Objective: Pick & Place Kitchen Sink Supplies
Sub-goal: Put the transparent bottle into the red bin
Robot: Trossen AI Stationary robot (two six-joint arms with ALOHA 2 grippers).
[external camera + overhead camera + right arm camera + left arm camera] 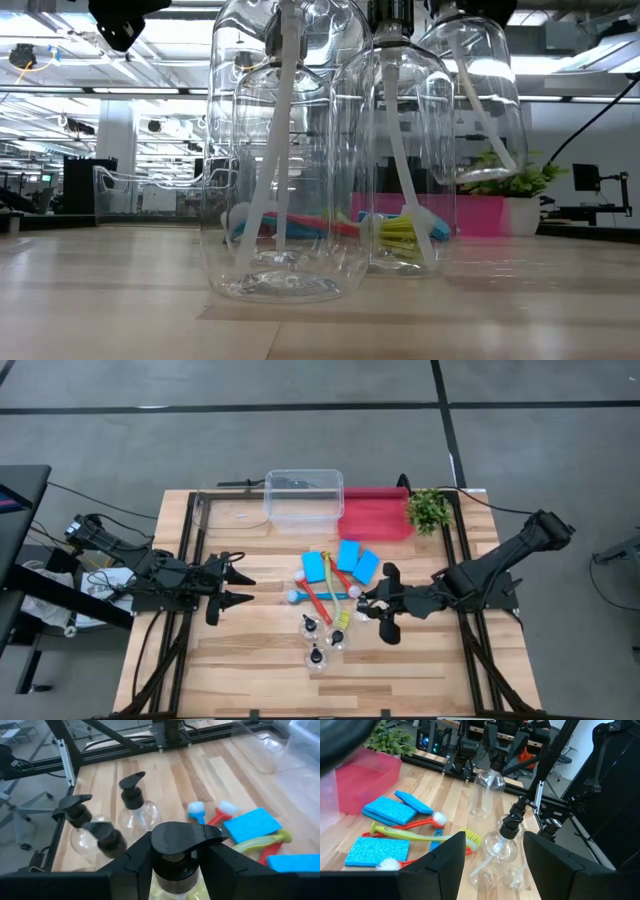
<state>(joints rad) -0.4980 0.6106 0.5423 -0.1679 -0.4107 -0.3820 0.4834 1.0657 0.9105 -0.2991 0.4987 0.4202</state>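
My right jaws [172, 857] are closed on a bottle [175, 845], holding it by the neck under its black pump. That bottle is over the tabletop [240, 660], near the right of the pile. My left jaws [238, 587] are wide open and hold nothing, off to the left. Three more bottles [317, 656] stand close by. Blue sponges [347, 555] and brushes [315, 598] lie in the middle, in front of the tub [303, 500] and red tray [375, 515].

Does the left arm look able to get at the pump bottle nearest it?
Probably yes. The left pincer is open and points toward that bottle, with only bare table between them; the right pincer is shut on a different bottle.
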